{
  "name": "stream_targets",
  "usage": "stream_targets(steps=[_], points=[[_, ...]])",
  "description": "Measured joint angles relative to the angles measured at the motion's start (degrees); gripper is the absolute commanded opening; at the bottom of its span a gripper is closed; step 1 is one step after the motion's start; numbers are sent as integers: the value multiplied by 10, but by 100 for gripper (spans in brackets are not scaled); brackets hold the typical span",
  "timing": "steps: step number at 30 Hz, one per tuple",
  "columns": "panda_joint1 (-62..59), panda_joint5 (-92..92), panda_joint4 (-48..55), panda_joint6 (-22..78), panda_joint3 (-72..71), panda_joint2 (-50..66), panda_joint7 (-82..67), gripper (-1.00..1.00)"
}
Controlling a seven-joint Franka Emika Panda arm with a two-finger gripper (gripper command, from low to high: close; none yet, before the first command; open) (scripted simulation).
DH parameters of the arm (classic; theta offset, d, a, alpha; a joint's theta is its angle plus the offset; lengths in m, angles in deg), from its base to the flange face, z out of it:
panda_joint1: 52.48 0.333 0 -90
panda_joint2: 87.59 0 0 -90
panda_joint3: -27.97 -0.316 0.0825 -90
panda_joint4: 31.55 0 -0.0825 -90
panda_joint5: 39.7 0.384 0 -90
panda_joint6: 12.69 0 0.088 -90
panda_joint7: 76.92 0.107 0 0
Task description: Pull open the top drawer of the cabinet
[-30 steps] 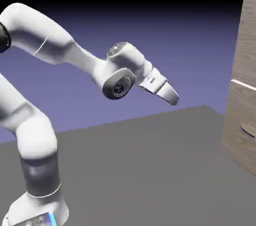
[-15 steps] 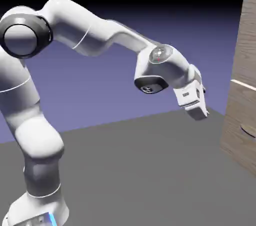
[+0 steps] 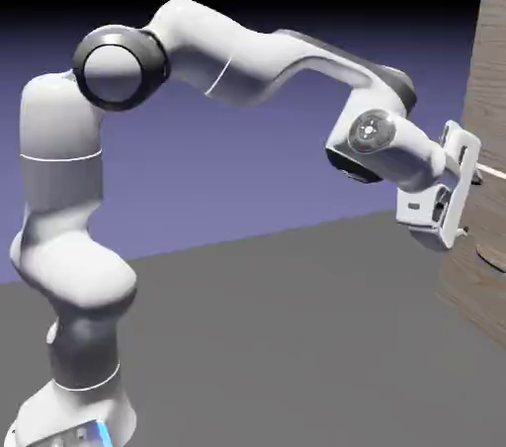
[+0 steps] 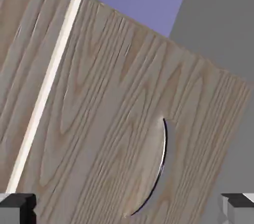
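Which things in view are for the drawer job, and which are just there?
For the job:
- hand
- cabinet
- wood-grain front above the pale seam, presumably the top drawer; its handle isn't visible

Just there:
- lower panel
- its dark curved handle

Arm base (image 3: 79,415) at lower left of the exterior view, on the tabletop (image 3: 247,336); cabinet (image 3: 489,69) at the right edge. Arm (image 3: 237,64) spans the space between. Gripper (image 3: 469,206) just beside the cabinet front; contact can't be told. Upper panel (image 3: 487,119) above the seam (image 3: 494,173), lower panel (image 3: 457,282) below it, curved handle (image 3: 490,259) on the lower panel. Hand view: seam left of the handle, handle between the fingertips (image 4: 18,208) and farther up the picture.
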State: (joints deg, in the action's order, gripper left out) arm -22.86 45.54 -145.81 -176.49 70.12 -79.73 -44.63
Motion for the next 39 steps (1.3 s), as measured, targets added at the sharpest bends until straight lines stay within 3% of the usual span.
stream_targets(steps=[22,29,30,32,39], points=[[182,535,293,64,265,254,-64,0],[89,502,418,53,226,345,42,0],[74,497,437,51,220,358,58,-100],[74,497,437,51,220,358,58,-100],[185,537,292,68,273,259,-58,-100]])
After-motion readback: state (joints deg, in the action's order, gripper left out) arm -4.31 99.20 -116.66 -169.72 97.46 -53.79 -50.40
